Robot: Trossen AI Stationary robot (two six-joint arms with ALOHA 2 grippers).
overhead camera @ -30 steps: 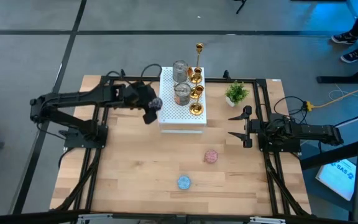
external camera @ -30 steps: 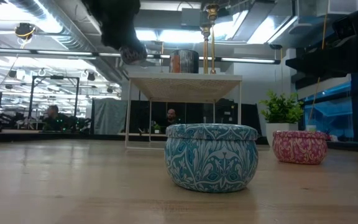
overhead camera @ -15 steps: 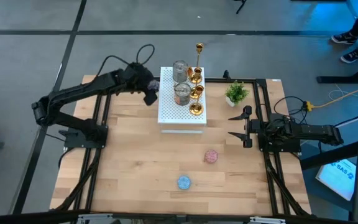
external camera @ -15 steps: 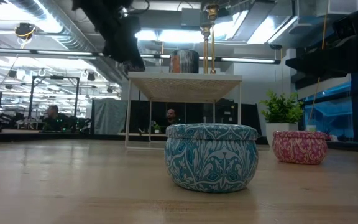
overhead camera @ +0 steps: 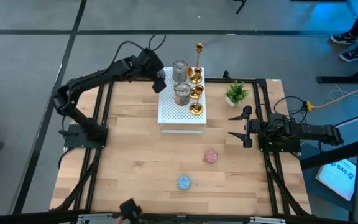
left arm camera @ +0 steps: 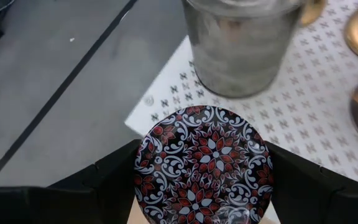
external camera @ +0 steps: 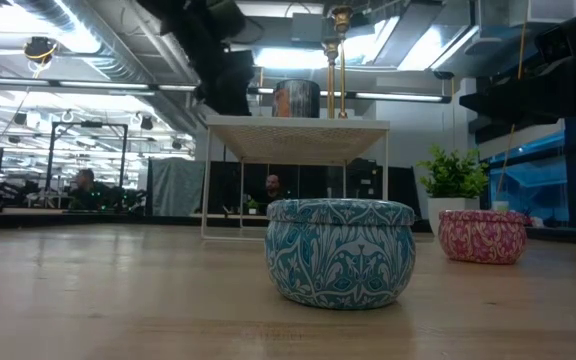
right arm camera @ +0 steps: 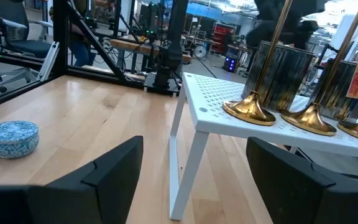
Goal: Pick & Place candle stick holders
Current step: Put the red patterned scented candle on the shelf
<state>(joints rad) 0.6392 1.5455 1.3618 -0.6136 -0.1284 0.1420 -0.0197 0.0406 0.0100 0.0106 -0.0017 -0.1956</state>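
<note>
Left gripper [left arm camera: 201, 171] clamping round tin [left arm camera: 202, 165], red-black floral lid, probably metal

Silvery cup [left arm camera: 241, 46] top cut off by frame edge, patterned round tin [left arm camera: 204, 165] near edge cropped, tall gold holder [external camera: 335, 60] top out of frame.

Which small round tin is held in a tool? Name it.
The red-and-black patterned tin, clamped in the left tool beside the white stand; the blue tin and pink tin sit on the table.

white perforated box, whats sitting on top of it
On the white box stand two silvery cups, several small gold holders and one tall thin gold one. The left gripper holds a patterned round tin over its far corner, hiding the spot beneath.
</note>
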